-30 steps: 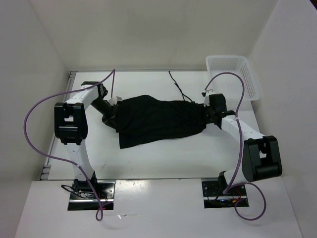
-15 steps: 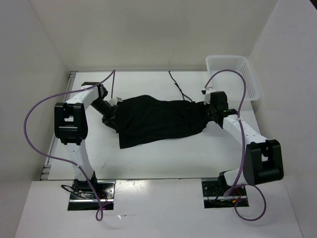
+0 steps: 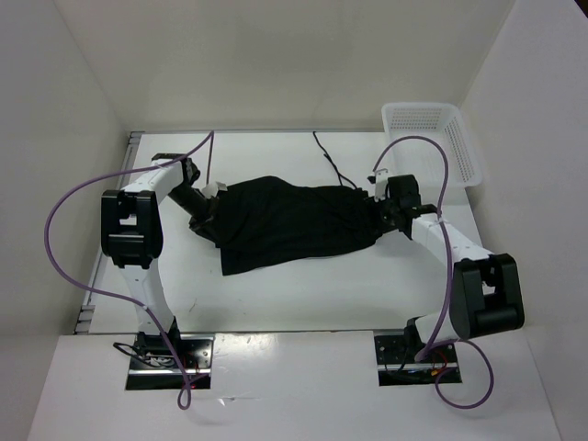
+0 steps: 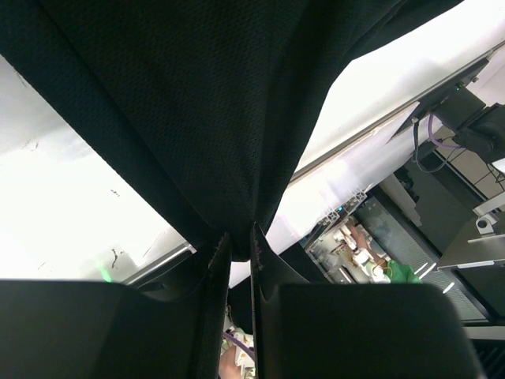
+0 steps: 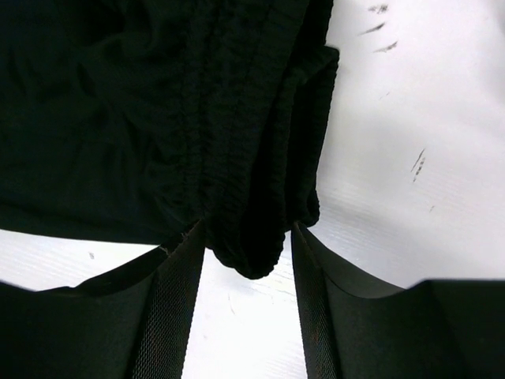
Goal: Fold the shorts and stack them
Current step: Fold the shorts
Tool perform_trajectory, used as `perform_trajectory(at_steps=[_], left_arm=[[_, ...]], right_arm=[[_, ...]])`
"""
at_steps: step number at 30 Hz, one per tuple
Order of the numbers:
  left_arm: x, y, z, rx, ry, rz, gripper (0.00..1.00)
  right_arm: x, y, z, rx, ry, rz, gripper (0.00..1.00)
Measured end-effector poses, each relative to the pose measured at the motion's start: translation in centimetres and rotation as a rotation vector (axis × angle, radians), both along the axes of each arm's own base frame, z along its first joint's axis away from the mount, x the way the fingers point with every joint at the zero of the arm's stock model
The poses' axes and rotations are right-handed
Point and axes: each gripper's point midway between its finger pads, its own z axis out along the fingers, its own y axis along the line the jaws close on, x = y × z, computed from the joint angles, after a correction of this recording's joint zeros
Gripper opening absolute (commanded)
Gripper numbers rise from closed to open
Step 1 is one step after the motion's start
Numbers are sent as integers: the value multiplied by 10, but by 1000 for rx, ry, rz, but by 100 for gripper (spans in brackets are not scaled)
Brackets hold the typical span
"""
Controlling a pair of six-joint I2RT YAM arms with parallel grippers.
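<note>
Narrowing since a second ago, my right claw (image 5: pixel 248 229) straddles the right end of the shorts (image 3: pixel 294 225), not yet pinching; left claw (image 4: pixel 237 237) clenches their left end, long axis spanning the table (image 3: pixel 303 294).

Reads plain black across the shorts (image 3: pixel 294 225), with a fine pinhole mesh in the weave at the left end and ribbed gathers at the right. Black too on the drawstring (image 3: pixel 329 163) at the far side. White on the table (image 3: pixel 303 294) and on the lattice basket (image 3: pixel 432 138) far right. White with black joints on the left arm (image 3: pixel 133 230) and right arm (image 3: pixel 459 248); purple on the cables (image 3: pixel 64 211).
</note>
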Motion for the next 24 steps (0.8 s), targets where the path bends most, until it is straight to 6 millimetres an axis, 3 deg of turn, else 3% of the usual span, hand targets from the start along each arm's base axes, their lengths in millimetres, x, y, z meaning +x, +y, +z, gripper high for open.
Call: perform_trajectory(at_steps=[4,5,10,18,20,24], left_arm=[[0,0,0,0,0,0,21],[0,0,0,0,0,0,20],[0,0,0,0,0,0,18],[0,1,0,6,0,-1,15],[-1,3,0,22,-6,-5,13],[-2,6,9,59,-54,-24,13]], right_arm=[[-7,-3,-15,-28,38,19,43],[-9,-4,-19,-34,47,25,33],[-16,5,-25,-47,57,89,2],[-13,6,-18,-109,36,186,2],[-6,4,-3,-113,22,218,2],[31,-17,53,-86,-86,198,2]])
